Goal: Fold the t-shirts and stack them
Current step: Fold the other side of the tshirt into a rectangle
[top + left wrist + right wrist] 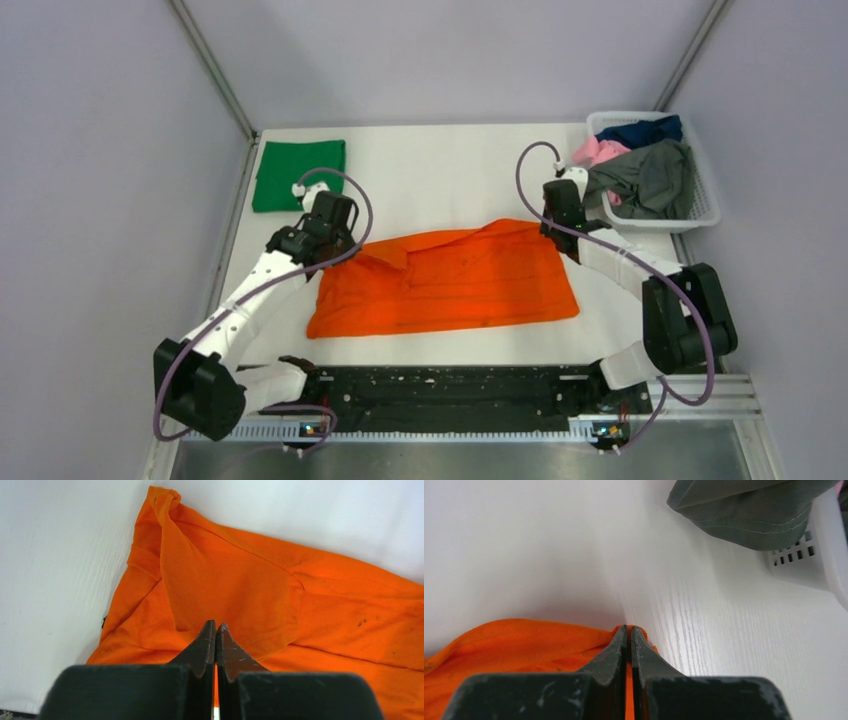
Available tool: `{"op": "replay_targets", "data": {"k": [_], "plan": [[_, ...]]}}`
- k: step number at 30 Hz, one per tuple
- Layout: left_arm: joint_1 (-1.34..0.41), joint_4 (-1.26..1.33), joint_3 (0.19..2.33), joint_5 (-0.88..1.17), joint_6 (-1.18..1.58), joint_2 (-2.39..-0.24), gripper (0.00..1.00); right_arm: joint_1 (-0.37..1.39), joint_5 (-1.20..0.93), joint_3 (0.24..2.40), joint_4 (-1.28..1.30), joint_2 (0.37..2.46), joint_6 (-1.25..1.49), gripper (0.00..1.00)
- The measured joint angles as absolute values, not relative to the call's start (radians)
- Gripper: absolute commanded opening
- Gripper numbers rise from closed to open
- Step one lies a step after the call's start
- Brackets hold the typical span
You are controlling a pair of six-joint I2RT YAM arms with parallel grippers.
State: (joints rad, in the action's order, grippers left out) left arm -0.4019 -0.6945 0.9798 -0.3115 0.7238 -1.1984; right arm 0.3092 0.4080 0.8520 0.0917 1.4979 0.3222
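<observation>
The orange shirt (450, 285) lies spread mid-table, its far edge partly folded over. The left gripper (216, 627) is closed above its left part, and the right gripper (628, 630) is closed on its far-right corner. A folded green shirt (298, 175) lies far left, and grey (650, 180), pink (598, 152) and navy (640, 130) shirts fill the basket (706, 185) far right.

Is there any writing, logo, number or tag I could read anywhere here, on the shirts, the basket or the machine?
There are none: no text can be read in any view.
The orange t-shirt shows only tiny dark specks, no print or label.
The folded green t-shirt is plain.
The white lattice basket shows no marking, nor do the clothes in it.
</observation>
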Motion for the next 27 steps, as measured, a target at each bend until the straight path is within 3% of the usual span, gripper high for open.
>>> {"op": "replay_targets", "data": {"k": [15,19,21,23,24,27], "plan": [[-0.408,-0.807,0.863,-0.274,0.792,-0.915,0.00,0.309,0.424,0.770,0.121,1.322,0.288,0.00],[-0.408,-0.836,0.788,-0.257,0.815,-0.852,0.00,0.309,0.419,0.727,0.129,1.307,0.293,0.04],[-0.408,-0.844,0.741,-0.243,0.834,-0.827,0.01,0.309,0.418,0.695,0.138,1.285,0.310,0.15],[-0.408,-0.851,0.686,-0.220,0.857,-0.809,0.14,0.309,0.419,0.664,0.160,1.259,0.337,0.22],[-0.408,-0.855,0.661,-0.209,0.869,-0.802,0.27,0.309,0.426,0.650,0.178,1.243,0.356,0.29],[-0.408,-0.896,0.604,-0.181,0.906,-0.773,0.56,0.309,0.455,0.617,0.239,1.199,0.417,0.71]]}}
